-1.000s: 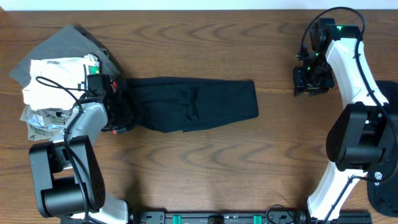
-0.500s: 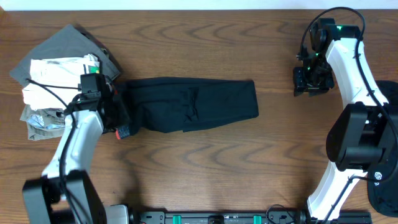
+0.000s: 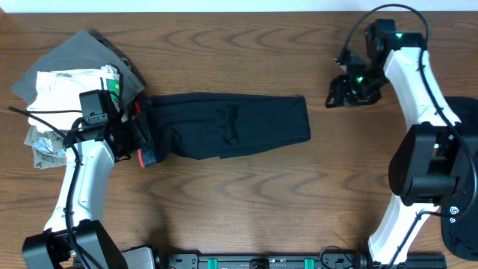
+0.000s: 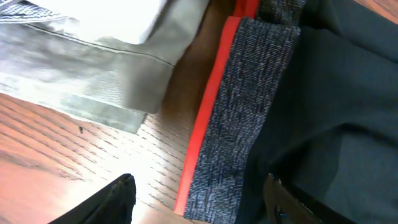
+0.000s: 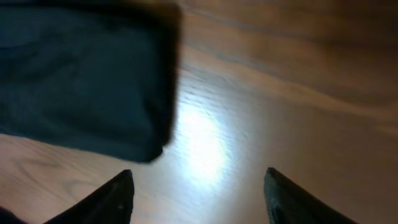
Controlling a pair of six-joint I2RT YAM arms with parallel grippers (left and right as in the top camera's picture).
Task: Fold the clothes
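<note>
Left gripper [image 4: 199,200] is spread wide, grey waistband [image 4: 249,106] just ahead of it; right gripper [image 5: 198,194], blurred, seemingly wide, nothing gripped.

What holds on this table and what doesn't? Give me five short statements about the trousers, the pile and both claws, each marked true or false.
1. The black trousers lie stretched out across the table. True.
2. Their waistband is edged in blue. False: the grey waistband has a red edge.
3. The left claw stands open over the waistband. True.
4. The right claw grips the leg end of the trousers. False: the right claw is open over bare wood, beside the leg end, holding nothing.
5. A pile of other clothes sits at the waistband end. True.
</note>
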